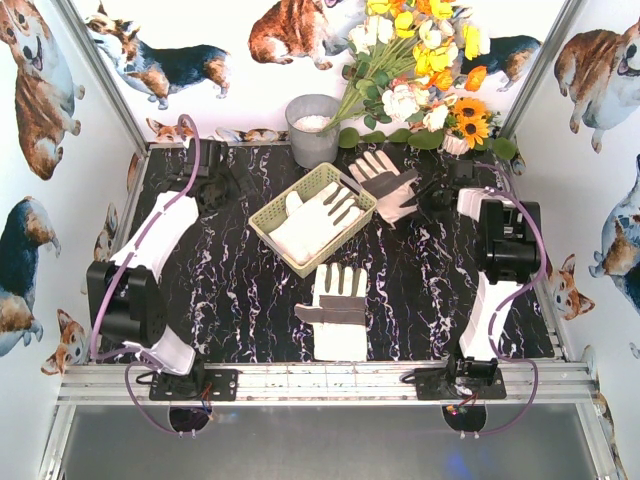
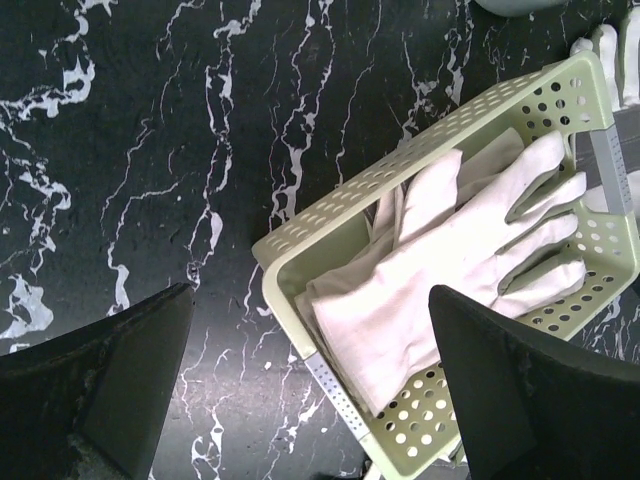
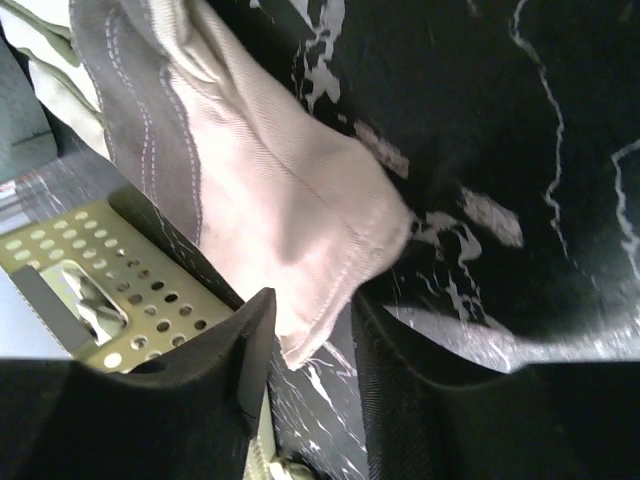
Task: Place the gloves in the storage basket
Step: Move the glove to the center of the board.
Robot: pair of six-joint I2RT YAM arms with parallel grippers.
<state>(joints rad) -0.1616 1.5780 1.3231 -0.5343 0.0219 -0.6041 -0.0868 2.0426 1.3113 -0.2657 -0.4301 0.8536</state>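
The pale green storage basket (image 1: pixel 268 232) stands mid-table with a white glove (image 1: pixel 315 215) lying inside. A grey-palmed glove (image 1: pixel 385 185) lies flat to the right of the basket. Another grey-banded glove (image 1: pixel 338 310) lies in front of it. My left gripper (image 1: pixel 230 188) is open and empty left of the basket; in its wrist view the gripper (image 2: pixel 310 295) hangs over the basket's (image 2: pixel 330 200) corner and the glove inside (image 2: pixel 450 270). My right gripper (image 1: pixel 432 195) is closing; in its wrist view its fingers (image 3: pixel 312 300) straddle the cuff corner of the grey-palmed glove (image 3: pixel 280 180), beside the basket (image 3: pixel 90 270).
A grey metal bucket (image 1: pixel 312 128) stands behind the basket. A bunch of artificial flowers (image 1: pixel 420 70) spreads over the back right corner. White walls with dog pictures close the table on three sides.
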